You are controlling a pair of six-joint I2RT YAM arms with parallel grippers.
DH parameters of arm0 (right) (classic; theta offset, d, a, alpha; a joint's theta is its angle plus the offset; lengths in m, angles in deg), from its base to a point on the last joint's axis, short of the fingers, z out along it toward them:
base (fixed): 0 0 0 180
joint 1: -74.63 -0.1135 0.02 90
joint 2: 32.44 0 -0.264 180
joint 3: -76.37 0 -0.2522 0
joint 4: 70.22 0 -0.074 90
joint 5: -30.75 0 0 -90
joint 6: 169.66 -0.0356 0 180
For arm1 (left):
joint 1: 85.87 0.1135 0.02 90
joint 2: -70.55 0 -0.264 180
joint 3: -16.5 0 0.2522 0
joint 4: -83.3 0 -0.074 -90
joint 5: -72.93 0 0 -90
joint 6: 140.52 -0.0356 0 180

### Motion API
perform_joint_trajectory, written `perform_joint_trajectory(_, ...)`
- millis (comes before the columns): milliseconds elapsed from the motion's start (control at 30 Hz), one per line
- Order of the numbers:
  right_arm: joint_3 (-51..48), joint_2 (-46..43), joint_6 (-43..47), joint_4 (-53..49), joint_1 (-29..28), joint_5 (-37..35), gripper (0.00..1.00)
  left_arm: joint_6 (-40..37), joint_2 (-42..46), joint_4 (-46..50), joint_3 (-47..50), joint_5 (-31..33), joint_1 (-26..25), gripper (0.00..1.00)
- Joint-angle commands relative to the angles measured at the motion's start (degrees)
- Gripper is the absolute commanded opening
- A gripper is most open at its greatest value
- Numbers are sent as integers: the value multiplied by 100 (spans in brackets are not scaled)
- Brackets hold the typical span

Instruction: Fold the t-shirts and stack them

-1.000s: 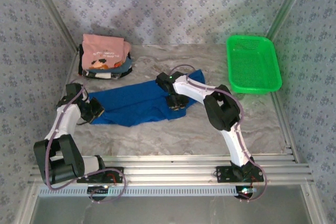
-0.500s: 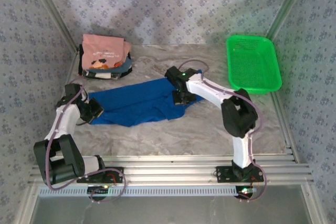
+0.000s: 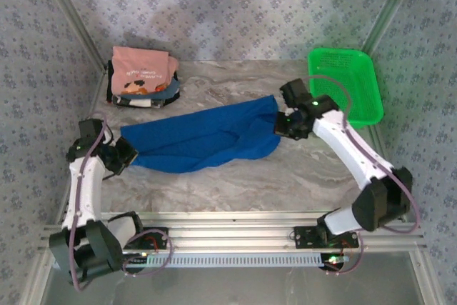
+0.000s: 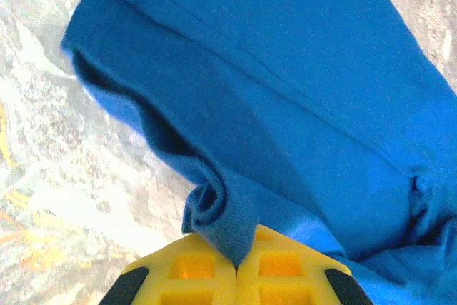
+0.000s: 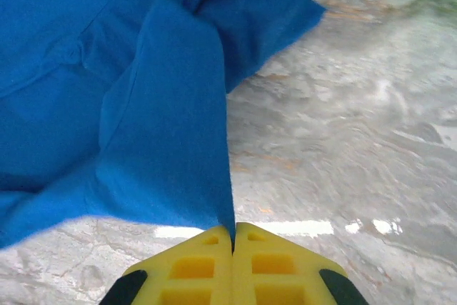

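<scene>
A marbled grey worktop sits boxed in by walls papered in a pale blue floral print, with ribbed metal rails along the near edge where the two arms are bolted. A royal-blue t-shirt lies across the middle of the worktop, drawn out lengthwise between the two arms, its body rumpled with a fold running along it. The left hand is at the shirt's left end, and in the left wrist view its yellow fingers are pressed together with a bunched ridge of the blue hem pinched between them. The right hand is at the shirt's right end; in the right wrist view its yellow fingers meet on a peaked corner of the blue cloth that rises into them from the worktop. At the far left corner, well apart from the blue shirt, stands a pile of folded t-shirts, with a salmon-pink t-shirt carrying white lettering on top and darker ones beneath. A green plastic mesh basket rests at the far right, just beyond the right hand
</scene>
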Motion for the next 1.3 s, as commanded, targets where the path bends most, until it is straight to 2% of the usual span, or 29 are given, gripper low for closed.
perform_joint_trajectory(0, -343, -411, 91, -412, 362, 641, 0, 361, 584, 685, -58, -183, 40, 0)
perform_joint_trajectory(400, -1269, -1573, 553, -1583, 1458, 1777, 0, 1514, 2613, 2705, 439, 384, 40, 0)
perform_joint_trajectory(567, -1827, -1665, 718, -1917, 1545, 2247, 0, 1822, 3090, 2956, 823, 549, 36, 0)
perform_joint_trajectory(800, -2557, -1596, 717, -2180, 1644, 2144, 0, 1842, 3193, 2937, 1163, 555, 36, 0)
perform_joint_trajectory(933, -2280, -1602, 690, -2206, 1674, 1895, 0, 1851, 3168, 2777, 1233, 529, 36, 0)
perform_joint_trajectory(1067, -1763, -1464, 491, -1754, 1679, 1968, 0, 1886, 3104, 2378, 1197, 414, 40, 0)
perform_joint_trajectory(1267, -740, -551, 759, -1297, 1633, 2067, 0, 1667, 2513, 1860, 985, 459, 39, 0)
